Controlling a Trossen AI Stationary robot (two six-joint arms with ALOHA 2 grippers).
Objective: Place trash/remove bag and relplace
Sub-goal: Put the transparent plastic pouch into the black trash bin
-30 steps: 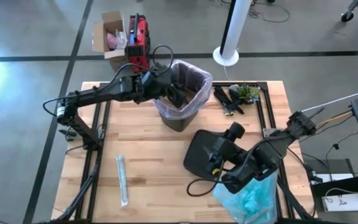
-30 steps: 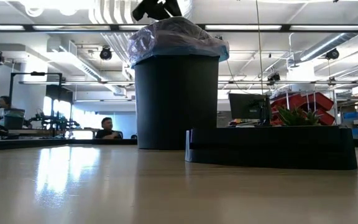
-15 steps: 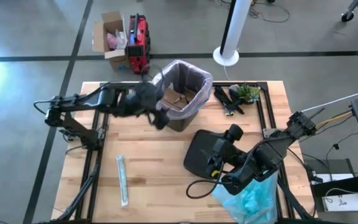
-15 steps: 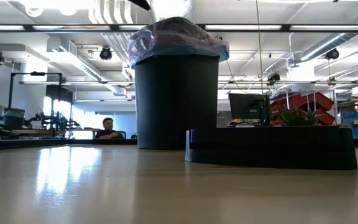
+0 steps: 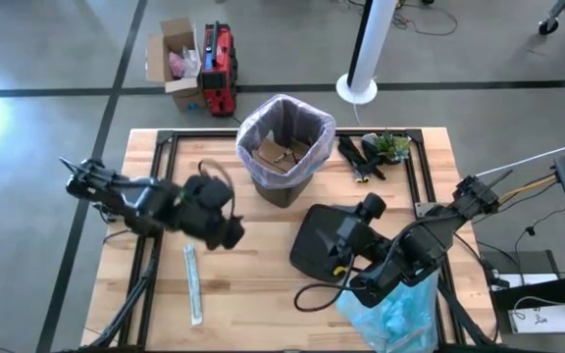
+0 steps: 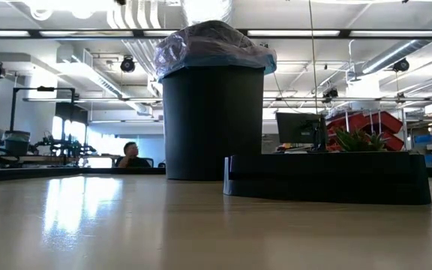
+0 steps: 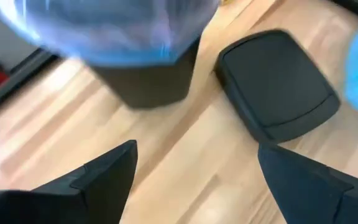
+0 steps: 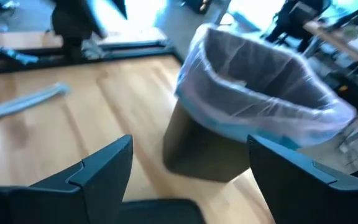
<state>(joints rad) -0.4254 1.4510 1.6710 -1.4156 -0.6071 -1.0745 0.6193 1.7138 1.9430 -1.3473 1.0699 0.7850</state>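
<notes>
Left gripper [image 5: 231, 233] sits over the table's wood, on the near-left side of the bin [image 5: 284, 178], apart from it; fingers [image 7: 98, 180] spread wide, nothing between them. Right gripper [image 8: 188, 180] hangs over the loose black lid [image 5: 330, 242], just near-right of the bin; jaws also wide apart, empty.

Near to far, with the bin as anchor:
- Blue replacement bag [image 5: 397, 314]: crumpled heap at the near-right table edge, well clear of the bin, partly under the right arm.
- Pale flat strip [image 5: 193, 284]: near-left of the bin, lying on the wood.
- Lid: flat on the table, close to the bin base, not touching as far as I can tell.
- Bin: black, upright, liner [image 5: 314, 126] folded out over the rim.
- Trash [image 5: 278, 154]: brown paper, already inside the liner at the bottom.
- Black-and-green clutter [image 5: 376, 149]: just right of the bin, not part of the job.

Judgement: the liner is thin film, soft, light and slippery, and tears easily if snagged on the rim. Pinch it at the folded-over cuff where it's doubled, ideally from two opposite sides, then lift straight up. The load looks light, so the bin may ride up with the bag; one arm may need to brace it. The blue bag is equally limp; grab a bunched edge, not the middle.
</notes>
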